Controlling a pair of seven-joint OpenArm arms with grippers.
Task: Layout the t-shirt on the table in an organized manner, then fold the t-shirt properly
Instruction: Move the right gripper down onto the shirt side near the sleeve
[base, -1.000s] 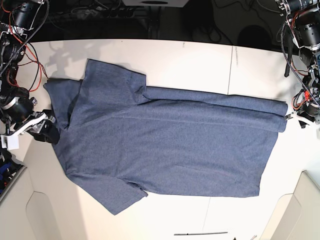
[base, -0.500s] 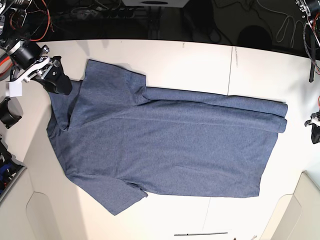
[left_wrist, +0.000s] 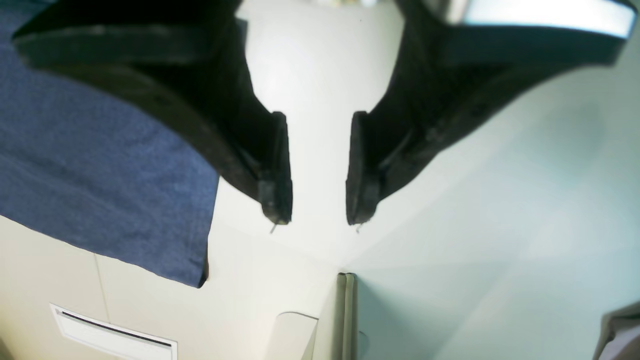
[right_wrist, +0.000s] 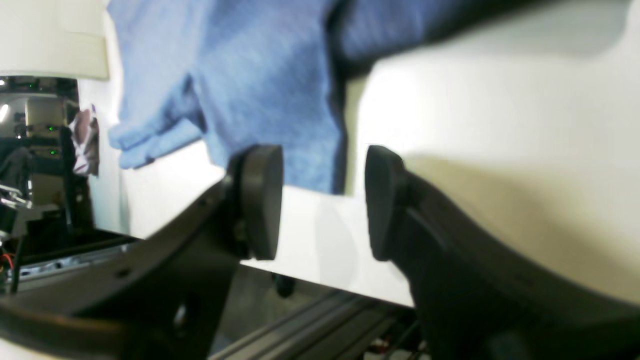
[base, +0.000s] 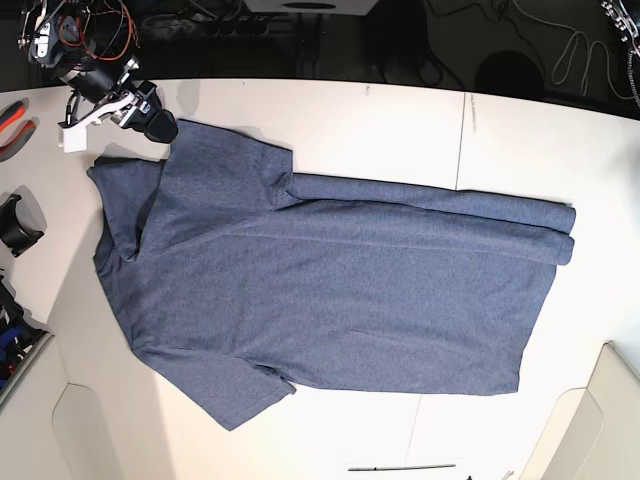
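The left gripper (left_wrist: 315, 220) lies outside the base view, and in its wrist view the shirt (left_wrist: 95, 185) runs off the left edge, partly hidden behind one blurred finger. In the right wrist view the shirt (right_wrist: 260, 90) is soft with blur and cut off at the top. Red-handled pliers (base: 12, 108) are clipped by the base view's left edge.

No legible text, label, brand, number or sign was found in any view. The t-shirt (base: 330, 290) showed plain heathered blue fabric on its upper face, and the bench (base: 400, 120) carried no markings.
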